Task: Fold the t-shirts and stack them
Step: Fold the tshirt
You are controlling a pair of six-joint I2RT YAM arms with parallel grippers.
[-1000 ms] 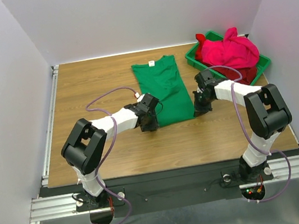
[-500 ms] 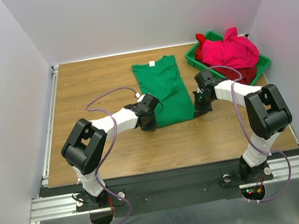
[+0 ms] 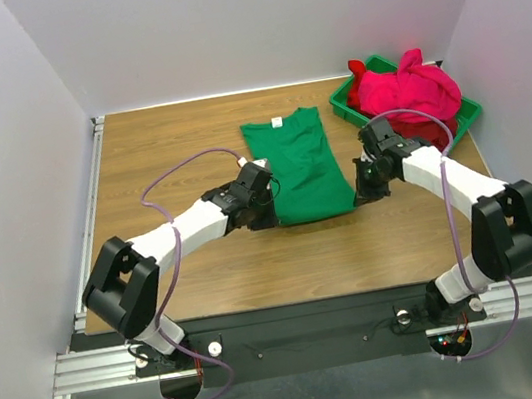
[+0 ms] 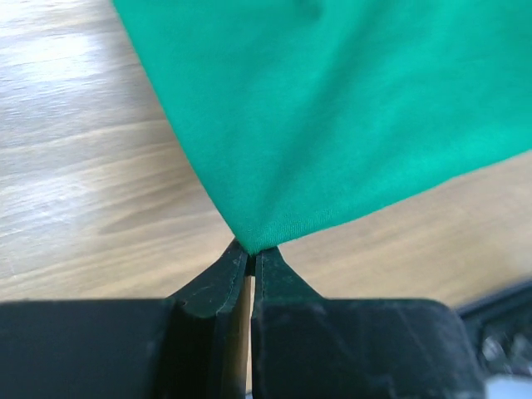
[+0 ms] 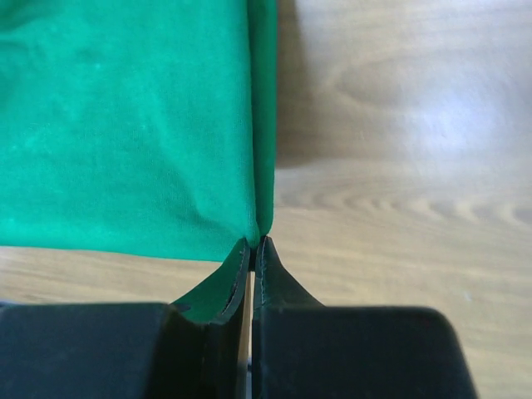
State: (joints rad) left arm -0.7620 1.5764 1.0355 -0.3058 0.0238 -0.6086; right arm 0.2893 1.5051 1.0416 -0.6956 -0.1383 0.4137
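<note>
Since the earlier frame both grippers have lifted a little, elbows dropping lower and wider, and the left jaws have closed. The green shirt [image 3: 296, 164] has shifted slightly, its collar end now turned a little toward 1 o'clock. The green shirt lies only partly on the table [image 3: 168, 154] near the centre, collar and white label at its 12 o'clock end, hem held up at 6 o'clock. The left gripper [image 4: 249, 249] is clenched on the shirt's 7 o'clock hem corner: in the left wrist view the fabric tapers to a point pinched between the two black fingertips and is raised off the wood there. The right gripper [image 5: 253, 245] is clenched on the 5 o'clock hem corner, where a folded side edge of the cloth runs straight into the closed jaws. Both grippers sit at the same depth, one at each end of the hem. The bin [image 3: 347, 106] stands at the table's 2 o'clock corner, well apart from the green shirt's hem. The pink shirt [image 3: 416, 90] is heaped in the bin, rising above the rim. The red shirt [image 3: 443, 136] lies under it, showing at the bin's 5 o'clock side.
</note>
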